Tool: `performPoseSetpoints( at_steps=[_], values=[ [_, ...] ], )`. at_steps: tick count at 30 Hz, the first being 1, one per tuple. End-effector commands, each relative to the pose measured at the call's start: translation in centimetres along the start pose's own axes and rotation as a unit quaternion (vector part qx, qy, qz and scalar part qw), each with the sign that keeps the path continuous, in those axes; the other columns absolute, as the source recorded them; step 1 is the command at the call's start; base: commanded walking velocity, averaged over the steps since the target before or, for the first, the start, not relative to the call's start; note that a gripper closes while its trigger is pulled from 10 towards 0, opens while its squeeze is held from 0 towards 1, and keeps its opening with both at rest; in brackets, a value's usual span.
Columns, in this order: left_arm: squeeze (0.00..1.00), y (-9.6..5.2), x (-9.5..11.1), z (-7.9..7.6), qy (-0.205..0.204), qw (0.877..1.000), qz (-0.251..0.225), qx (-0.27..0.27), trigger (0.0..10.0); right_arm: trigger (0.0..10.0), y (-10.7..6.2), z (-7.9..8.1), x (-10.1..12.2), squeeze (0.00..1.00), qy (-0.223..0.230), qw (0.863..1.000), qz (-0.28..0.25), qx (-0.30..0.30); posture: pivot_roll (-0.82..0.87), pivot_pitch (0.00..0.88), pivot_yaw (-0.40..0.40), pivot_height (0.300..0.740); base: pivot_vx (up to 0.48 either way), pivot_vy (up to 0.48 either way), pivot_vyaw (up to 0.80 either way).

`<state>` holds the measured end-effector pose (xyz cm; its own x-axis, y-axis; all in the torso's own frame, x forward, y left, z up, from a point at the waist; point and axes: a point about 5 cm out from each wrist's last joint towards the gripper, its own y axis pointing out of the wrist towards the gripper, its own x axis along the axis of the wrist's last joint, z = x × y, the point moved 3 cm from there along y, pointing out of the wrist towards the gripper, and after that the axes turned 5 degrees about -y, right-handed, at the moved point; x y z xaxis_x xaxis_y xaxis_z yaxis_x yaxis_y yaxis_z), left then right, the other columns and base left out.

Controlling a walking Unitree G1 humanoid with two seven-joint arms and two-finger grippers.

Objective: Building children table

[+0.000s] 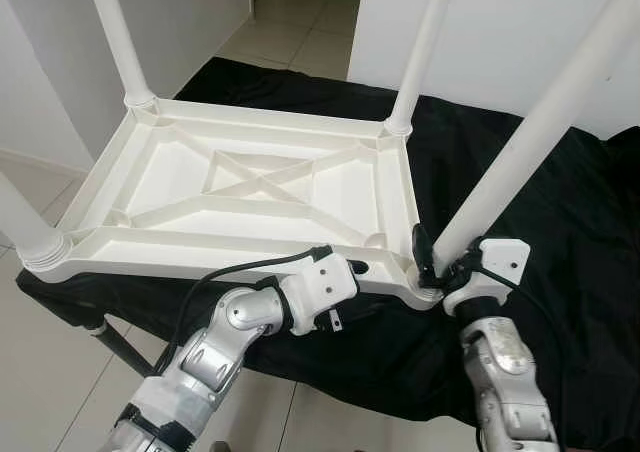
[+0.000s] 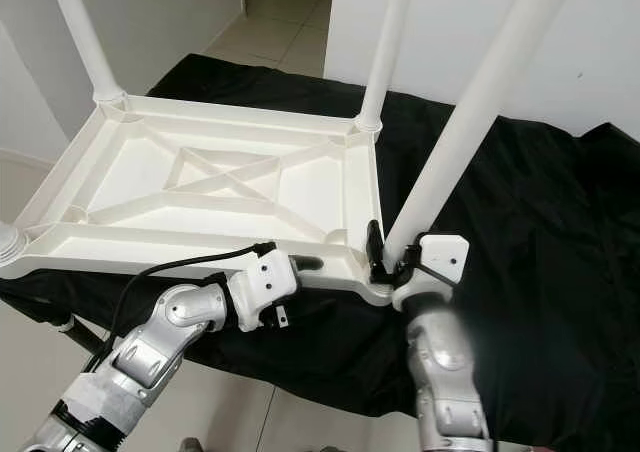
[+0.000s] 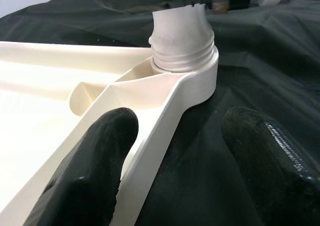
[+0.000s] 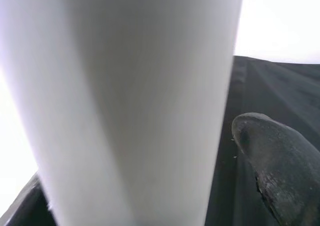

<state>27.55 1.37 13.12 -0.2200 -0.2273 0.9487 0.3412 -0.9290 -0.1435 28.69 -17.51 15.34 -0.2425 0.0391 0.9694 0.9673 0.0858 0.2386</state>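
Note:
A white plastic children's table [image 1: 240,244] lies upside down on a black cloth. My right gripper [image 1: 441,262] is open around the base of the near-right table leg [image 1: 530,132], which stands tilted in its corner socket [image 3: 182,46]. In the right wrist view that leg [image 4: 135,101] is very close, with one finger [image 4: 280,171] beside it. My left gripper [image 1: 352,270] is open and straddles the table's near rim [image 3: 155,131] just left of that corner. One finger [image 3: 100,151] sits inside the rim and the other [image 3: 270,156] outside over the cloth.
Three more white legs stand screwed in: far left [image 1: 120,32], far right [image 1: 420,52] and near left [image 1: 25,227]. The black cloth [image 1: 570,232] drapes over a low support with a dark strut [image 1: 120,350] below. White walls and a tiled floor [image 1: 290,27] lie behind.

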Motion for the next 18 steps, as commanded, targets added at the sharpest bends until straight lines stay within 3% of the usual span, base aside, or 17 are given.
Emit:
performPoseSetpoints(
  at_steps=[1,2,5,10,14,18],
  values=[
    [0.0,-0.1,0.1,0.0,0.004,1.0,0.001,0.012,10.0,10.0,-0.2,-0.4,-0.3,0.0,0.004,1.0,0.003,0.001,-0.01,0.086,-0.076,0.74,0.0,0.0,0.0],
    [0.0,-0.5,0.0,0.2,0.008,1.0,0.005,0.013,10.0,10.0,-0.1,-0.1,-0.4,0.0,0.003,0.999,0.005,0.047,-0.02,0.087,-0.067,0.74,0.0,0.0,0.0],
    [0.0,-0.9,0.0,0.8,0.01,1.0,0.01,0.015,10.0,10.0,0.0,0.2,-0.6,0.0,0.001,0.995,0.007,0.095,-0.02,0.089,-0.062,0.74,0.0,0.0,0.0],
    [0.0,-1.4,0.3,1.9,0.017,1.0,0.016,0.018,10.0,10.0,0.2,0.4,-0.7,0.0,0.005,0.989,0.008,0.146,-0.02,0.092,-0.049,0.74,0.0,0.0,0.0],
    [0.0,-1.6,0.3,2.0,0.023,0.999,0.021,0.008,10.0,10.0,0.5,0.4,-0.7,0.0,-0.001,0.984,0.009,0.176,-0.02,0.092,-0.04,0.74,0.0,0.0,0.0],
    [0.0,-1.8,0.4,1.0,0.012,1.0,0.017,-0.02,10.0,10.0,1.3,0.2,-0.3,0.0,-0.009,0.978,0.005,0.208,-0.01,0.096,-0.03,0.74,0.0,0.0,0.0]
  ],
)
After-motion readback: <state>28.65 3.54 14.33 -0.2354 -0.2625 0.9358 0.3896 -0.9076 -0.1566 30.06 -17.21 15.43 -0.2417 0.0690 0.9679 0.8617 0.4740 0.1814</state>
